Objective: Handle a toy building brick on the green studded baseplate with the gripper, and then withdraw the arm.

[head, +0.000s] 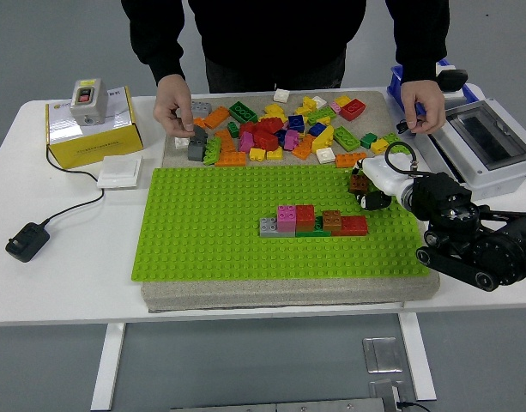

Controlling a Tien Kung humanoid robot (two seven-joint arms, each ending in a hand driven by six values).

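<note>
Brown and small, the toy brick (359, 182) sits at the fingertips of the right hand (376, 189), over the right edge of the green baseplate (202, 232), toward its far right corner. The white and black fingers (384, 176) curl in around the brick and appear clamped on it, though the contact itself is partly hidden by the hand. The black right arm (477, 240) comes in from the counter's right edge, lying low over the baseplate's right side.

Near the middle of the baseplate stands a short row of joined bricks (314, 221): grey, pink, red, brown and red again, with a green piece beneath. It lies just beside the hand, toward the near left of it, and is not touching it.

Beyond the baseplate's far edge a loose pile of bricks (280, 129) in many colours covers a beige mat (181, 137). A person stands at the counter's (65, 275) far side; one hand (175, 107) reaches into the pile's left end at a grey brick (196, 148), the other hand (421, 107) holds something small and dark near a grey box with a clear lid (481, 142) at the far right corner.

A yellow box (87, 129) with a grey switch (87, 99) on top stands at the far left corner, a black plug (27, 240) nearer the left edge.
</note>
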